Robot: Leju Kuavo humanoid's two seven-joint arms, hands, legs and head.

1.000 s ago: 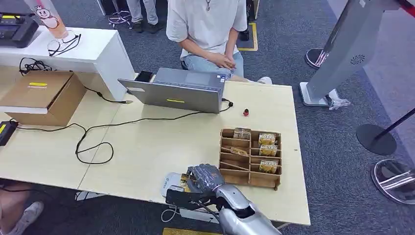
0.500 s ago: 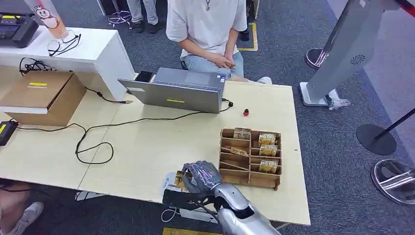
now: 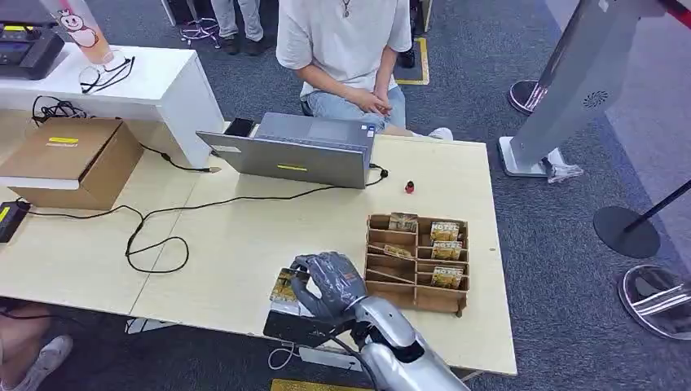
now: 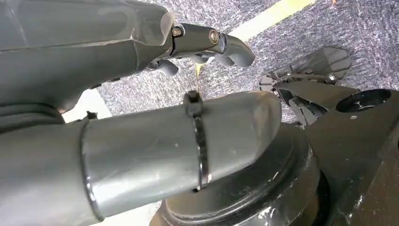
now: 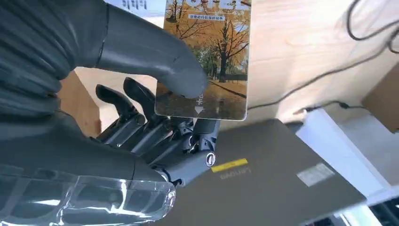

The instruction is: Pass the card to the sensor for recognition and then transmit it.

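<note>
Over the last second we have lifted our right hand (image 3: 326, 281) up from the tabletop. The autumn-tree printed card (image 3: 284, 286) pinched under its thick grey thumb (image 5: 155, 61) has come along, and now stands out to the left of the fingers, its yellow face plainer than before. The flat white sensor pad that showed just left of the hand a second ago still partly shows, just below the card.
</note>
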